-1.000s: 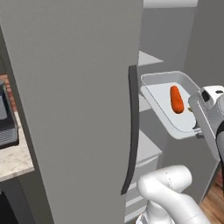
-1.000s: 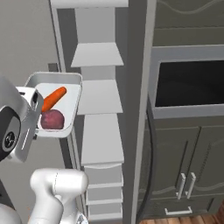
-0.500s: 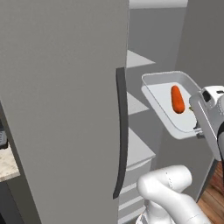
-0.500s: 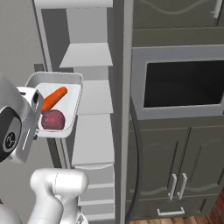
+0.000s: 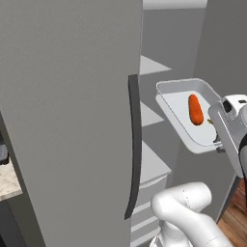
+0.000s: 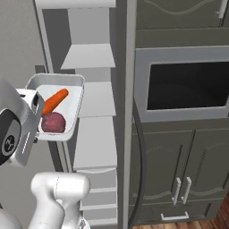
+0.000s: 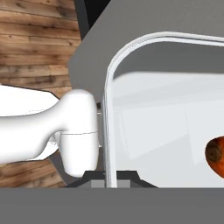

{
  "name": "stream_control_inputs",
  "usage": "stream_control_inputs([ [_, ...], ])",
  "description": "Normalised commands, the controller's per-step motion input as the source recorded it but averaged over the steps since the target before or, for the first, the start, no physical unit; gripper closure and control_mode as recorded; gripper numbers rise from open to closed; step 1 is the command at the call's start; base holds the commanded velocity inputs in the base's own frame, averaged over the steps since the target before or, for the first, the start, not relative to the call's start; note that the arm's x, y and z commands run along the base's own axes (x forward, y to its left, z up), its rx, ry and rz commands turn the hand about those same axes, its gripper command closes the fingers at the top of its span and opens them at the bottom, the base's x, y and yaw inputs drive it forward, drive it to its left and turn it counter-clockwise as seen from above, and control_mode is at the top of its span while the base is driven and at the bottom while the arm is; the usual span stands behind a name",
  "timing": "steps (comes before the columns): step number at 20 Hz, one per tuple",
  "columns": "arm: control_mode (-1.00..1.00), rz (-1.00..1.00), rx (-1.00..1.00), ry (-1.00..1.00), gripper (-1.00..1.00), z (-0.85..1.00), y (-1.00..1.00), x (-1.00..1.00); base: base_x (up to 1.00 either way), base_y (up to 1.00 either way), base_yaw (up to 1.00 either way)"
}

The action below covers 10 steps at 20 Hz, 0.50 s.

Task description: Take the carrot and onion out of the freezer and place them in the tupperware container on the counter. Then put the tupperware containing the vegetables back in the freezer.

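Gripper (image 7: 107,180) clamped on tupperware container (image 6: 71,127) near rim, kept level so carrot (image 6: 55,100) & onion (image 6: 53,122) stay in, facing freezer (image 6: 91,105) shelves.

Pale tupperware container (image 6: 77,96) held level before open freezer (image 6: 94,107) shelves; orange carrot (image 6: 55,100), red-purple onion (image 6: 53,122) inside

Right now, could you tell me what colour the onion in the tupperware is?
Dark red-purple; the onion shows best in the right base view.

One tupperware container (image 6: 76,82) carries one carrot (image 6: 55,100) and one onion (image 6: 53,122). One freezer (image 5: 72,120) has one long dark handle (image 5: 134,144) on its door. One dark cabinet (image 6: 179,112) beside it shows two small silver handles (image 6: 182,190).
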Motion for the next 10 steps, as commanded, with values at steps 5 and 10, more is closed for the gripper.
stream_control_inputs([
  [5, 1.0, 0.0, 0.0, 0.0, 1.0, 0.0, 0.0, 0.0, 0.09, -0.04, 0.01],
  [10, -1.0, 0.01, 0.0, 0.04, 1.0, 0.05, -0.01, 0.25, 0.07, -0.01, 0.0],
])
